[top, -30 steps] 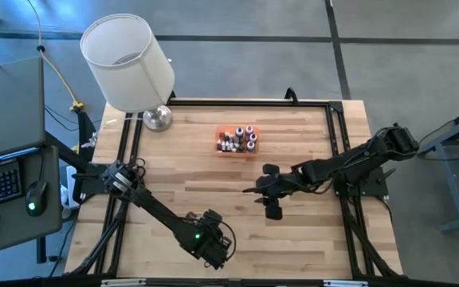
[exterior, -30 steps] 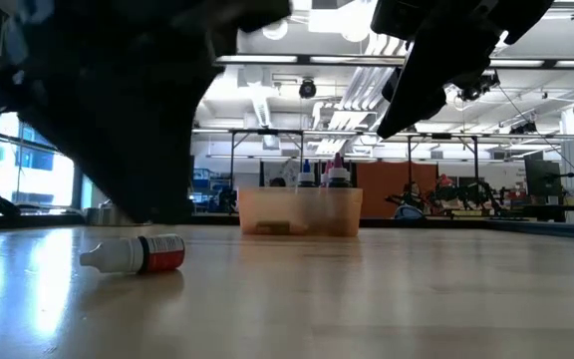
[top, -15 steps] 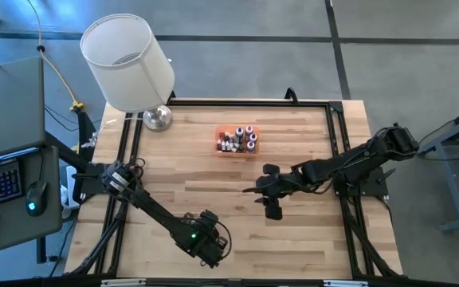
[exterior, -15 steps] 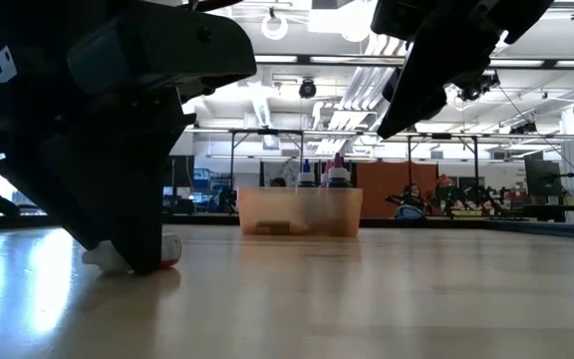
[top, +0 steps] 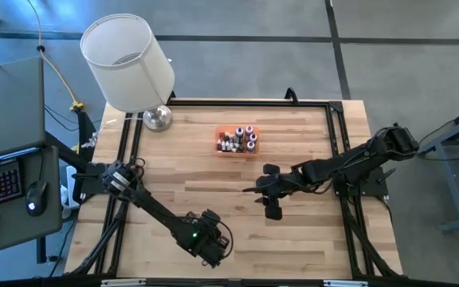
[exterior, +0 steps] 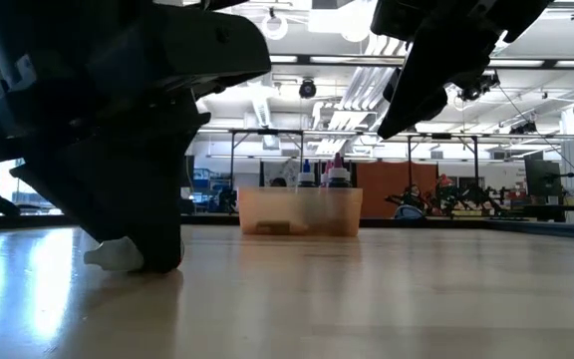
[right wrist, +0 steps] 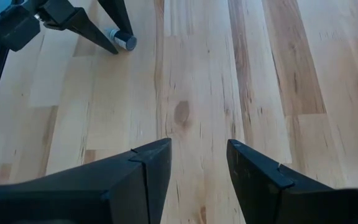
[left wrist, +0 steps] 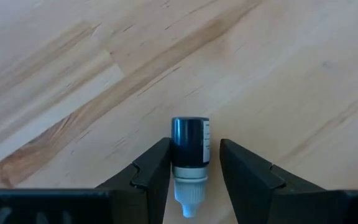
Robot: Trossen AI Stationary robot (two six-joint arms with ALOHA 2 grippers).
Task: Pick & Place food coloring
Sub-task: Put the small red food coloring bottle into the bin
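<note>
One food coloring bottle (left wrist: pixel 189 142), dark-bodied with a white cap (left wrist: pixel 186 194), lies on its side on the wood near the table's near edge. My left gripper (left wrist: pixel 194 144) is down over it, open, one finger on each side of the body. In the low view only the white cap (exterior: pixel 111 256) shows beside the left gripper (exterior: pixel 152 261). Several more bottles stand in the orange tray (top: pixel 236 142) toward the far side. My right gripper (top: pixel 271 206) hovers open over the table's middle right, holding nothing. My left gripper comes from above with its fingers pointing down, lying along the bottle. One finger (left wrist: pixel 157 163) sits close against the dark body (left wrist: pixel 178 146), and a narrow gap shows at the other finger (left wrist: pixel 238 163). I cannot tell whether it touches. The bottle lies flat on the table.
A white-shaded lamp (top: pixel 130 62) stands at the far left corner on a metal base (top: pixel 157 119). The orange tray (exterior: pixel 302 210) sits at the far middle. Bare wood lies between the two grippers. A black frame rail (top: pixel 337 135) runs along the table's edges.
My left gripper has come down from above the lying bottle until its fingers stand on the table on either side of it, now hiding the bottle's body in the low view. The bottle has stayed where it lay.
</note>
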